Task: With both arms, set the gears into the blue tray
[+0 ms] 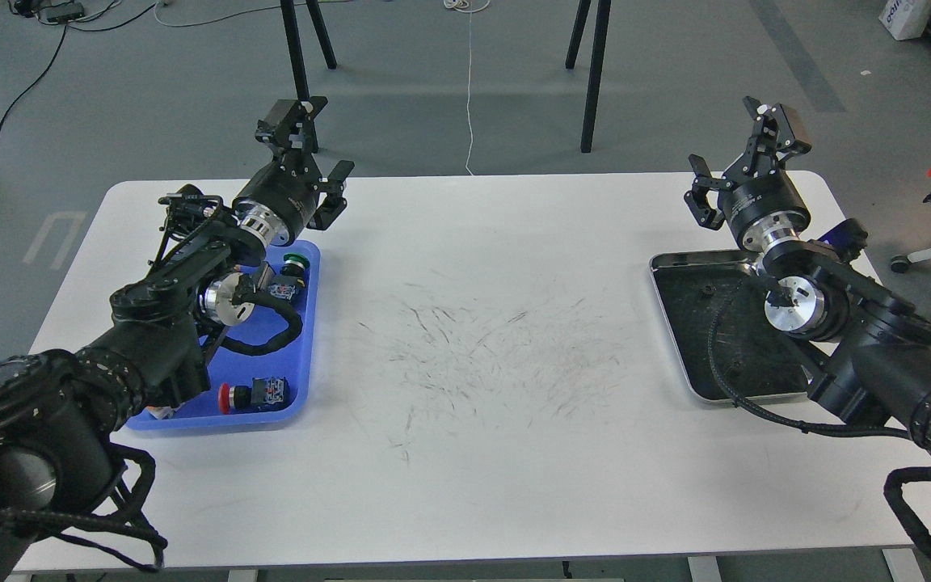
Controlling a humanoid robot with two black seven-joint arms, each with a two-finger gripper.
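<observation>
Gears aren't clearly visible anywhere; tiny specks in silver tray (680,267) near tabletop's right edge may be some. Blue tray (310,323), left edge, shows only button switches (255,395). Left pincer (316,153) & right pincer (736,153) both released, empty. Little done, judging by this.

Bright-blue tray (310,323), red-capped switch (227,398), grey-scuffed white table (482,339)

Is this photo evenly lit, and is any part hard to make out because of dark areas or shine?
Head view: soft, even light on the white rectangular table, with only faint shadows. The silver metal tray has a dark inside where small black pieces barely show. The shallow bright-blue plastic tray reads clearly. The polished silver wrist rings catch bright glare. Edges look slightly bent, like a wide lens.
</observation>
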